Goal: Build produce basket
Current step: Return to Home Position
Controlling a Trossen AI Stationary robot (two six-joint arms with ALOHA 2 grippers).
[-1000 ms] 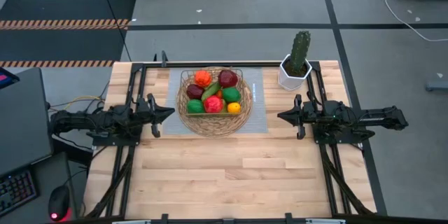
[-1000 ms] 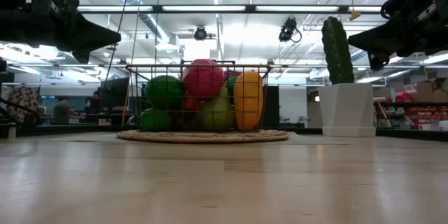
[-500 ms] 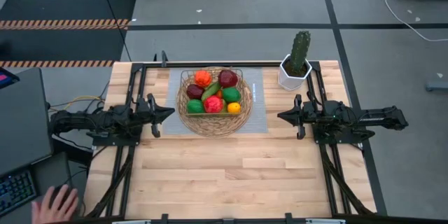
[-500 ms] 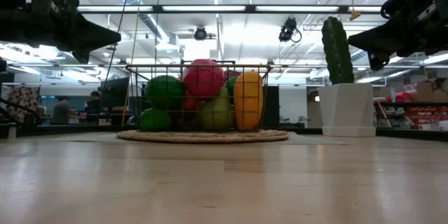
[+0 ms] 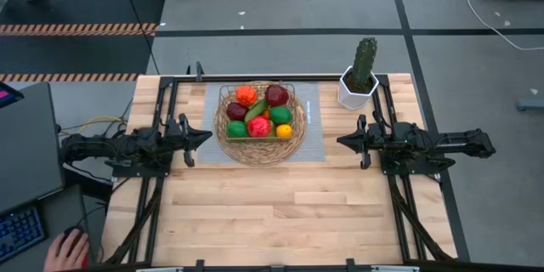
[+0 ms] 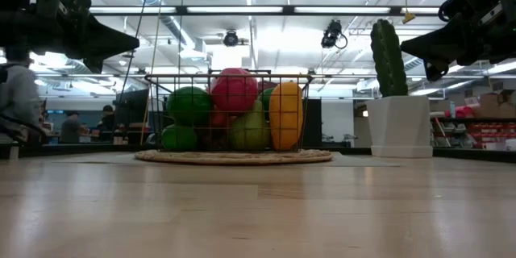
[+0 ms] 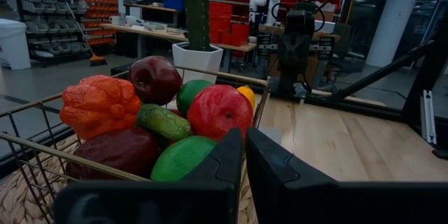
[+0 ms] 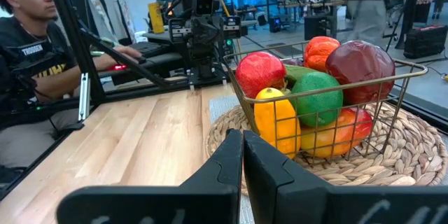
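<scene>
The basket, made of wire, stands on a flat round tan wicker mat over a grey mat at the table's far middle. The produce is piled inside the wire basket: red, green, orange, yellow and dark purple pieces and a cucumber. My left gripper hovers level just left of the basket, shut and holding nothing. My right gripper hovers level to the basket's right, also shut and holding nothing. Both point at the basket from opposite sides.
A tall green cactus in a white pot stands at the far right, close behind my right arm. The bare wooden tabletop spreads over the near half. A person's hand lies at a mouse off the table's near left corner.
Both arms have kept still and the basket's load has not shifted. Off the table's near left corner a person's hand has come in beside the keyboard and settled on the mouse.
</scene>
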